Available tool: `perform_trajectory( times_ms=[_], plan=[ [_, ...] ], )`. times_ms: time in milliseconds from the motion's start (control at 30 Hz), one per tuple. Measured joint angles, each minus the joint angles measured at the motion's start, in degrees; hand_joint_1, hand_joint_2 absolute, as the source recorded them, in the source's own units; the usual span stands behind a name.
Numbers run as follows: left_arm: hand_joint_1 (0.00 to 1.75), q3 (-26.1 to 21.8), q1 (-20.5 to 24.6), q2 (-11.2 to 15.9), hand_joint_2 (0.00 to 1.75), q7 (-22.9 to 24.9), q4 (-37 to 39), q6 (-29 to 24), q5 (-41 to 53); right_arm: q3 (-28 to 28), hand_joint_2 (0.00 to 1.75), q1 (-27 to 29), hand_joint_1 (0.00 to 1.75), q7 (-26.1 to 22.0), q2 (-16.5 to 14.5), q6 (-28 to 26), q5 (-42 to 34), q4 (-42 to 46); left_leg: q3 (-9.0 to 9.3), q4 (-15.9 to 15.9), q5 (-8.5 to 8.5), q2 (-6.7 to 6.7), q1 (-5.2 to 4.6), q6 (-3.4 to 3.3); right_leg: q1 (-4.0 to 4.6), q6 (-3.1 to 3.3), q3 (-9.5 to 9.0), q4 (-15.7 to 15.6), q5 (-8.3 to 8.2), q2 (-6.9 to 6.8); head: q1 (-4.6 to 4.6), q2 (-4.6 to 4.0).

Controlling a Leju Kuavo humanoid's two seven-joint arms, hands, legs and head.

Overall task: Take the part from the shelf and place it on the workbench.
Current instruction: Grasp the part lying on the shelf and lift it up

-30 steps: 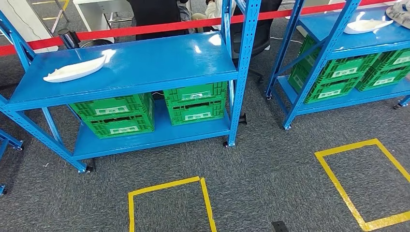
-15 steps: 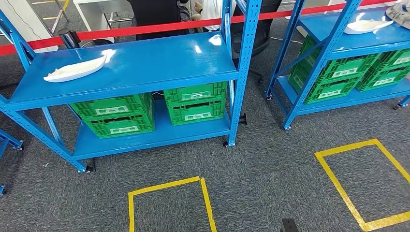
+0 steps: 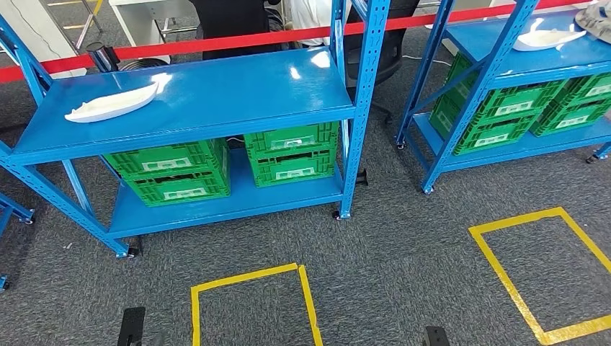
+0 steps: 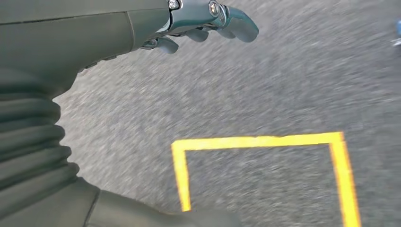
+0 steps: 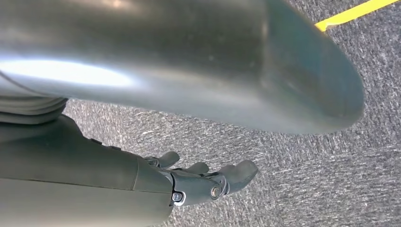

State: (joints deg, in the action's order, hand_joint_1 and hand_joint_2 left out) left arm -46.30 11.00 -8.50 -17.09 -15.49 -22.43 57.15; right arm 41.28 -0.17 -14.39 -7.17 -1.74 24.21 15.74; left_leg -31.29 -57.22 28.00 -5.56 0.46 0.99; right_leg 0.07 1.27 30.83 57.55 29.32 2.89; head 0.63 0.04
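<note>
A white, boat-shaped part [image 3: 112, 103] lies on the top board of the blue shelf [image 3: 216, 94], towards its left end. A second white part [image 3: 549, 36] lies on the neighbouring blue shelf [image 3: 519, 54] at the far right. My left hand [image 4: 203, 23] hangs low over the grey carpet beside a yellow taped square [image 4: 260, 142], fingers apart and holding nothing; its dark tip [image 3: 132, 326] shows at the bottom of the head view. My right hand [image 5: 198, 182] also hangs over the carpet, fingers loosely spread and empty, its tip [image 3: 434, 336] at the bottom edge.
Green crates [image 3: 180, 173] stand on the lower boards of both shelves. A red barrier tape [image 3: 216, 43] runs behind the shelves, with a person seated beyond it. Yellow taped squares [image 3: 252, 295] mark the carpet before each shelf.
A dark tip of my left arm has risen into the head view at the bottom left. The right arm's tip has shifted slightly. The shelves and parts have not moved.
</note>
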Motion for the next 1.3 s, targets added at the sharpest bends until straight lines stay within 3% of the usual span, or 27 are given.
perform_trajectory(
  times_ms=[400,667,967,1300],
  plan=[
    [0.0,-1.0,16.1,1.1,1.75,-3.6,0.4,-3.1,18.4,7.0,0.0,-2.1,0.0,-0.7,-1.2,1.1,6.9,-2.3,0.24,-0.1,-0.22,-0.02,0.01,0.04,0.0,-0.13,0.01,0.0,-0.22,0.02,0.0,0.0],
    [0.0,2.1,27.1,1.8,1.75,-6.0,-0.1,-3.1,27.4,9.4,0.0,-2.9,0.0,-0.7,-1.6,2.3,9.8,-3.1,0.17,-0.1,-0.29,-0.02,0.01,0.03,-0.01,-0.2,0.01,0.0,-0.34,0.02,0.0,0.01],
    [0.0,8.9,32.3,2.6,1.75,-7.4,-1.9,-3.8,29.7,10.6,0.0,-3.1,0.0,-2.9,-1.3,1.6,11.0,-3.4,0.11,-0.1,-0.3,-0.02,0.01,0.02,-0.01,-0.22,0.05,0.1,-0.35,0.05,0.0,0.0],
    [0.0,17.1,33.8,7.6,1.75,-7.2,-4.5,-7.0,21.4,10.9,0.0,-3.0,0.0,-2.5,-0.4,1.0,13.3,-3.5,0.09,-0.1,-0.31,0.02,0.03,0.03,0.01,-0.23,0.1,0.1,-0.36,0.15,0.0,0.0]
  ],
)
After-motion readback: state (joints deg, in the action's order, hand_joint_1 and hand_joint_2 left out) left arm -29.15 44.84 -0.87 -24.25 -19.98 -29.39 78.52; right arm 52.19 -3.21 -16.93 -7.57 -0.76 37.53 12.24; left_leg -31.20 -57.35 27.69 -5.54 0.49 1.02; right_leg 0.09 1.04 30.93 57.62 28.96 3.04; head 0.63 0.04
